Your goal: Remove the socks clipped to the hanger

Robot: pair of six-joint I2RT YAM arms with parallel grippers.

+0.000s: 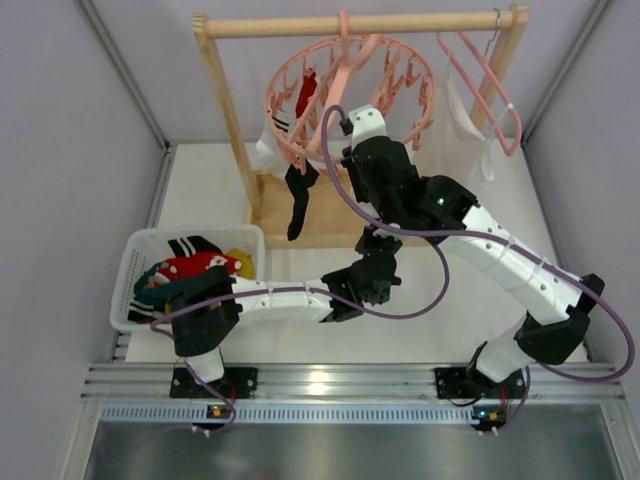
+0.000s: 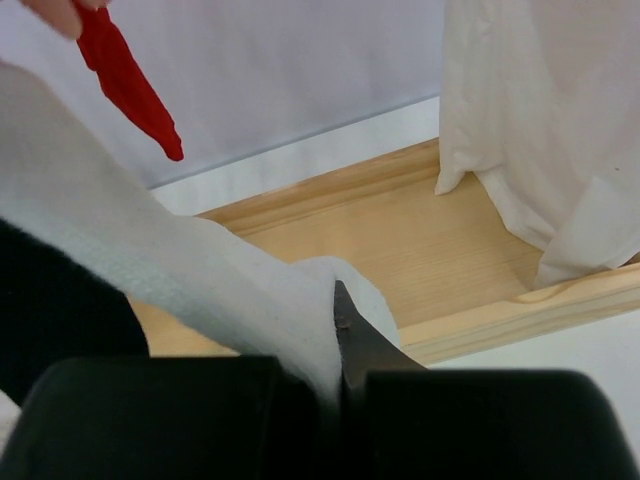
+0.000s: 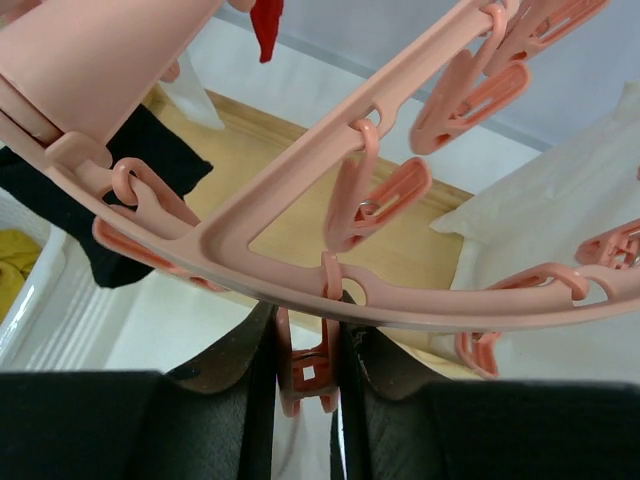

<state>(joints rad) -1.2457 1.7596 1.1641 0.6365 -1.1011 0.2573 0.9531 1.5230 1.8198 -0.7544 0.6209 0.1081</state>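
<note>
Two dark fingers [image 3: 385,370] of the right gripper [image 3: 305,340] press from either side on a small pink clip [image 3: 305,375]. The clip dangles under the rim of the round pink hanger [image 3: 420,312]. It fills the gap between the fingers, so they are squeezing it rather than standing spread. Whether the clip's own mouth has opened is hidden below the fingers.

Lower down, the left gripper [image 2: 338,350] has its fingers [image 2: 362,345] pressed together on a fold of pale sock [image 2: 200,270]. The cloth runs up and out of that view to the left, probably towards the squeezed clip, though no view shows the join.

Further out, a red sock [image 2: 125,75] hangs from the hanger. A black sock [image 1: 298,200] dangles from its near rim over the base of the wooden rack [image 1: 225,110]. The hanger hooks over the rack's top bar, beside a hanging white cloth [image 2: 540,120]. A white basket [image 1: 125,290] on the table to the left already holds several socks.

The main risk is pulling the pale sock before the clip lets go. That would stretch the sock and tilt or swing the whole hanger on its hook, and the right fingers could slide off the clip. A shallow pinch on the sock could also slip, dropping it on the rack's base rather than in the basket.
</note>
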